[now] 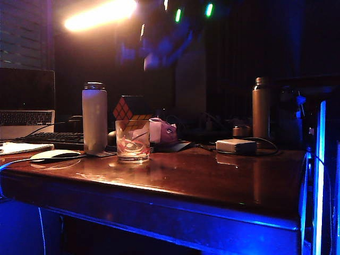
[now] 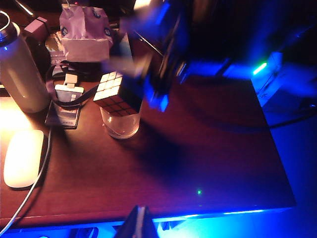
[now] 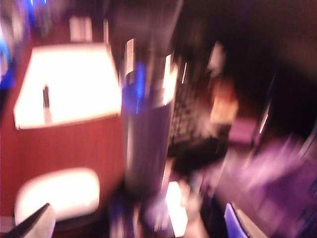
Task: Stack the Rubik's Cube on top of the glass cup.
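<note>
**Cube sits on glass, right arm blurred above it**

Dark wooden surface (image 1: 212, 180), glossy, lit blue along the front edge. Right arm is a blurred dark shape above and just behind the cup in the exterior view; the right gripper (image 2: 161, 91) shows in the left wrist view as a smeared blue-lit mass right beside the cube, contact unclear through the blur. Its jaws are spread wide and grip nothing; two tip corners show at the frame edge in the right wrist view, which is otherwise motion-blurred. Left gripper (image 2: 140, 224): only a dark tip shows at the edge of its own view, over the near edge of the surface, well apart from the cup; its jaws are shut on nothing.

White bottle (image 1: 94, 118) upright, just beside the cup. White mouse (image 1: 54, 154) near the bottle. Flat white box with cable (image 1: 236, 145) well apart, on the other side.

Glass cup (image 1: 133, 140) upright on the surface, reddish swirls. Rubik's Cube (image 2: 116, 93) rests on the cup's rim, turned corner-forward, slightly tilted.
</note>
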